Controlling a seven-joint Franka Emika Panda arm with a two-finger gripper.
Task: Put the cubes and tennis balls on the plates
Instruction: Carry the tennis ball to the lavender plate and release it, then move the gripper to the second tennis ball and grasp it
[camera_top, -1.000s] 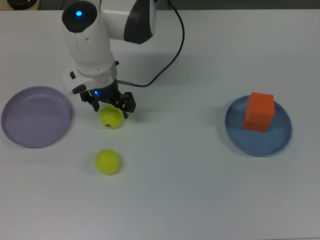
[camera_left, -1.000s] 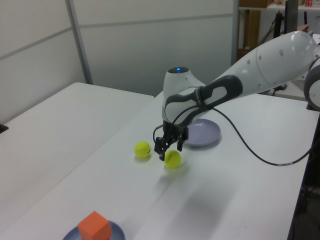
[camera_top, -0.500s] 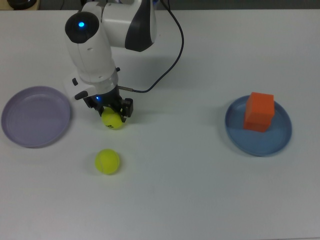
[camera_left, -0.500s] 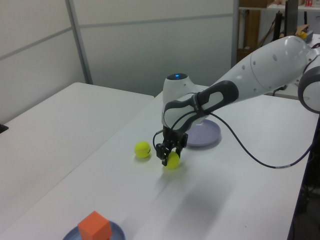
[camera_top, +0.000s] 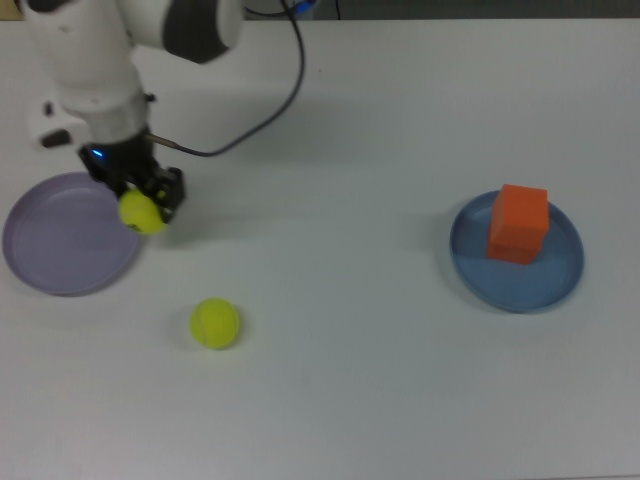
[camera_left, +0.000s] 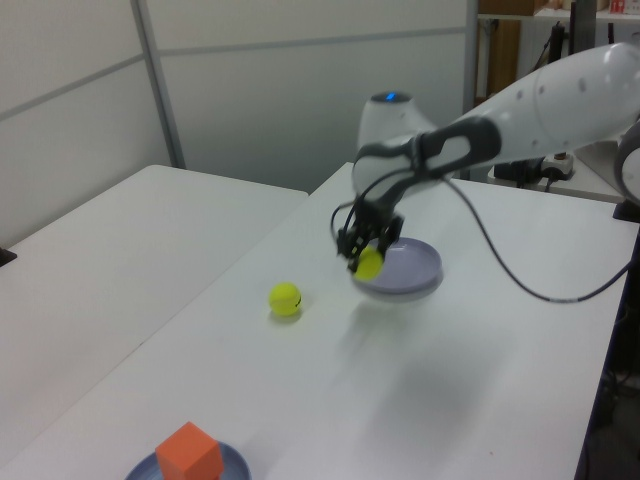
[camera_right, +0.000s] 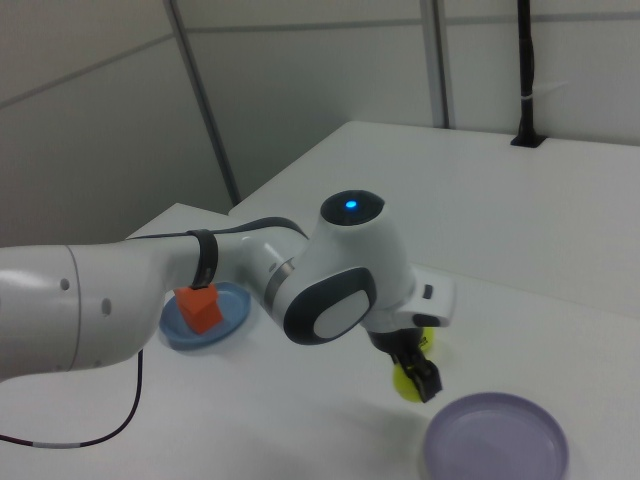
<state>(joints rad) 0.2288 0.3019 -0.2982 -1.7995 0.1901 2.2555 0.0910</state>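
Yellow-green tennis ball (camera_top: 140, 212) was clamped between the fingers of the gripper (camera_top: 143, 203), lifted at the lavender plate (camera_top: 60, 240) edge; second ball (camera_top: 215, 323) lay on the white table (camera_top: 350, 330); orange cube (camera_top: 519, 222) sat on the blue plate (camera_top: 525, 285), seemingly alone.

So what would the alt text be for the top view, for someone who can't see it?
A white robot arm's gripper holds a yellow-green tennis ball at the right edge of a lavender plate on a white table. A second tennis ball lies on the table below, and an orange cube sits on a blue plate at right.
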